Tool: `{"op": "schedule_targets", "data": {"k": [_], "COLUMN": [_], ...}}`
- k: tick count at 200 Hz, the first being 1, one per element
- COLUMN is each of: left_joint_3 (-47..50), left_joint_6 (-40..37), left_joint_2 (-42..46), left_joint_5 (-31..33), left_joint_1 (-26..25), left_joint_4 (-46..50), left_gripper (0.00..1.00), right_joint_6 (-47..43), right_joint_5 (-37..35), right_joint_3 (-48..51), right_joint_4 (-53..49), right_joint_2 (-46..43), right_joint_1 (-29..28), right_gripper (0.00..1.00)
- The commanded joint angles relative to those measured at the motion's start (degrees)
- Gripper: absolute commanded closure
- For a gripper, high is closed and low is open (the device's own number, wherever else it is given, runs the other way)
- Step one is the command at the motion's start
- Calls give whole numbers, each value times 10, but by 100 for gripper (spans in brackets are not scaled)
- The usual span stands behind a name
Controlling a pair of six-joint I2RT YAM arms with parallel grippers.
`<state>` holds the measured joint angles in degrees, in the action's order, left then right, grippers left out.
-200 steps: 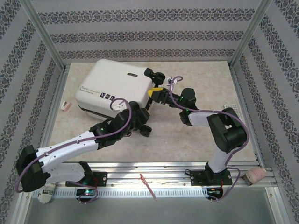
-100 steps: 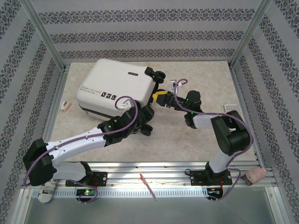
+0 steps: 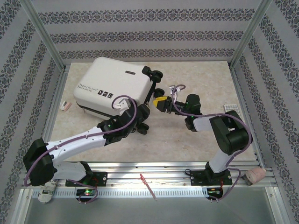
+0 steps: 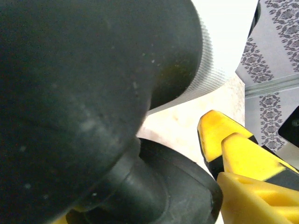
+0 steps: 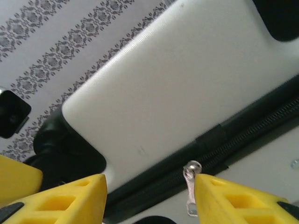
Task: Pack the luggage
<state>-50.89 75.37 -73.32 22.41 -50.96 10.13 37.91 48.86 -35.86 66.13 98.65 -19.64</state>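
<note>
Most of the left wrist view is taken up by a blurred black wheel (image 4: 93,84). One yellow finger (image 4: 243,158) is seen just beside it. From above, the left gripper (image 3: 141,116) is buried at the luggage's near right corner, and whether the wheel is clamped cannot be told. The right gripper (image 5: 149,191) is held with jaws apart, a silver zipper pull (image 5: 190,184) just beside one finger, unclamped. The luggage (image 3: 114,84), closed and flat, is set far left on the table (image 3: 205,74). Its left corner is near the side rail, and open room is left on its right. Against a second ago, the luggage is shifted slightly leftward and the right gripper is brought nearer along its right side.
</note>
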Motion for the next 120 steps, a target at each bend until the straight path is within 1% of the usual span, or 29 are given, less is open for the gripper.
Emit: {"op": "schedule_targets", "data": {"k": [1, 41, 63, 80, 92, 106, 120], "left_joint_3": [20, 22, 27, 26, 26, 23, 19], "left_joint_6": [2, -6, -9, -10, -9, -8, -8], "left_joint_2": [-13, -21, -21, -22, -23, -21, -22], "left_joint_5": [28, 12, 4, -2, -10, -16, -21], "left_joint_1": [25, 31, 31, 33, 35, 37, 38], "left_joint_4": [55, 47, 33, 29, 26, 27, 33], "left_gripper": [32, 56, 63, 62, 53, 49, 39], "right_joint_6": [-42, -35, -27, -18, -12, -7, -2], "right_joint_5": [1, 7, 1, 2, 3, 7, 11], "right_joint_3": [4, -34, -45, -57, -64, -71, -69], "right_joint_4": [22, 27, 33, 36, 36, 39, 46], "right_joint_2": [30, 93, 114, 123, 127, 128, 121], "right_joint_1": [-5, -21, -25, -25, -25, -26, -24], "right_gripper": [48, 46, 46, 45, 45, 45, 45]}}
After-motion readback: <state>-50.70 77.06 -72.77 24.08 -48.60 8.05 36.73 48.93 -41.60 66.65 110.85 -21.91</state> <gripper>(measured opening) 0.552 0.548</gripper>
